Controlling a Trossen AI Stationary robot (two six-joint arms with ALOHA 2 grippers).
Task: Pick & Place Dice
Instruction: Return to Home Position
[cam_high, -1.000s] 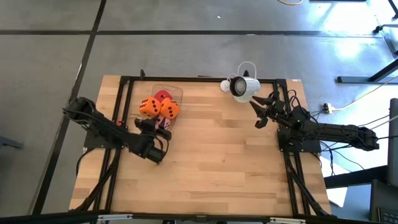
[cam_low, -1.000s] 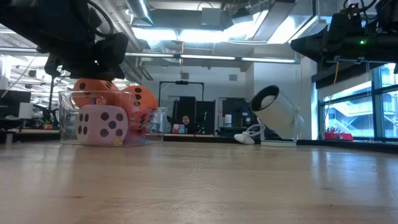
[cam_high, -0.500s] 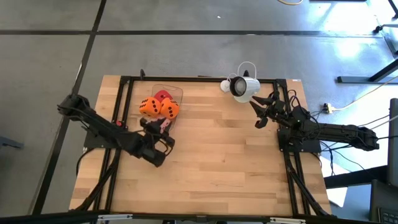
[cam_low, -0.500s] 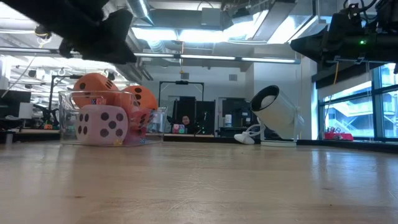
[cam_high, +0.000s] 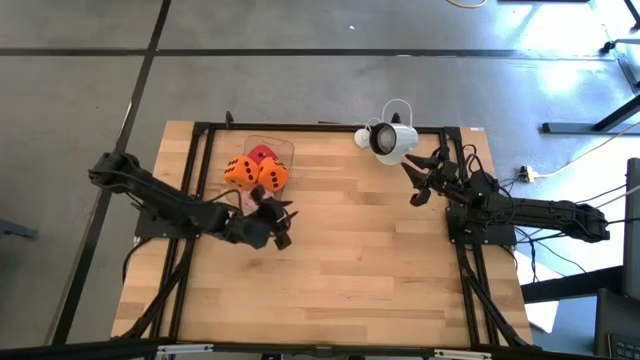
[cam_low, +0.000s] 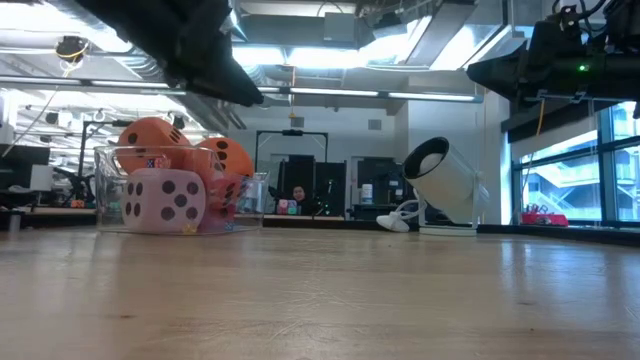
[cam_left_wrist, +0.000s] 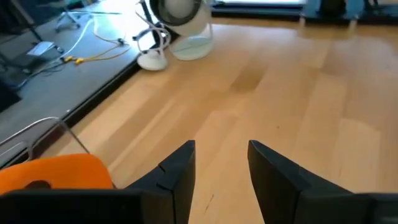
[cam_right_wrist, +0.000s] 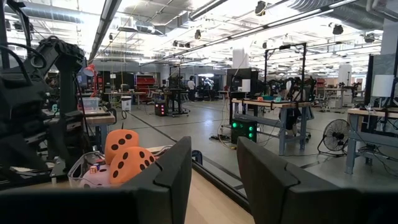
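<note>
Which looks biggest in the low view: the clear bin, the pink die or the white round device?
1. clear bin: plainly the largest.
2. white round device and pink die: about alike. The device stands farther back, so I won't rank these two.

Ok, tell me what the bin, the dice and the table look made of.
Bin: clear hard plastic, with see-through walls.
Dice: probably foam or plush; matte, with rounded corners.
Table: pale wood planks with visible grain and a satin finish.
</note>
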